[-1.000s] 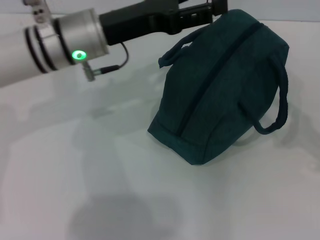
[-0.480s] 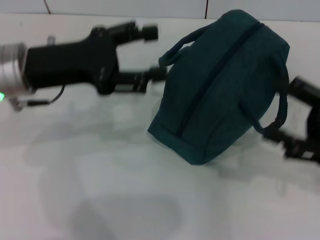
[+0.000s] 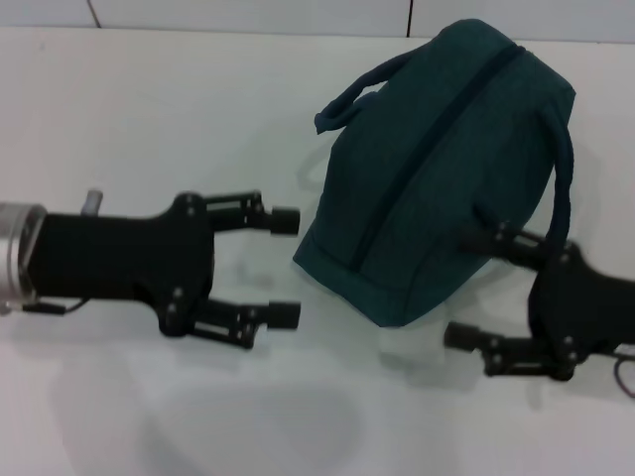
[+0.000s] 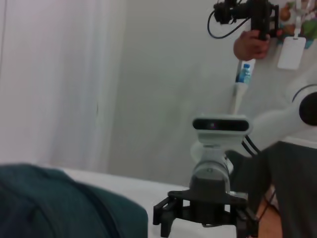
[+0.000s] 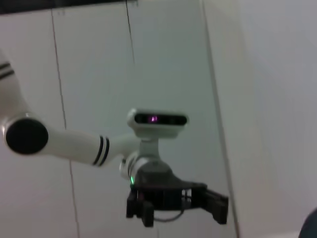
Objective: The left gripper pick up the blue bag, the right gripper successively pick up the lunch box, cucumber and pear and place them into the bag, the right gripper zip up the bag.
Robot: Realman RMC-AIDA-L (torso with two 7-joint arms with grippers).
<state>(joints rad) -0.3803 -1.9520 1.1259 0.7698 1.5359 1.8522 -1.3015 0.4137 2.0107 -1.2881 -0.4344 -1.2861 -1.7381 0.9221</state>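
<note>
The blue bag (image 3: 446, 159) lies on its side on the white table (image 3: 149, 119), its dark zipper (image 3: 437, 129) running along the top and its loop handles (image 3: 347, 99) hanging loose. My left gripper (image 3: 284, 268) hovers open just left of the bag's near corner, holding nothing. On the other side of that corner, my right gripper (image 3: 464, 288) is open too, one finger over the bag's edge. The left wrist view shows the bag (image 4: 59, 203) and the right gripper (image 4: 204, 225) beyond it. The right wrist view shows the left gripper (image 5: 177, 210). Lunch box, cucumber and pear are out of view.
A tiled wall edge (image 3: 248, 15) runs behind the table. In the left wrist view a person (image 4: 292, 148) stands behind the robot holding up a camera rig (image 4: 247, 12).
The left gripper has drawn back from the bag's top and come down to the front left, open. The right gripper has come into view and moved in beside the bag. The bag has not moved.
</note>
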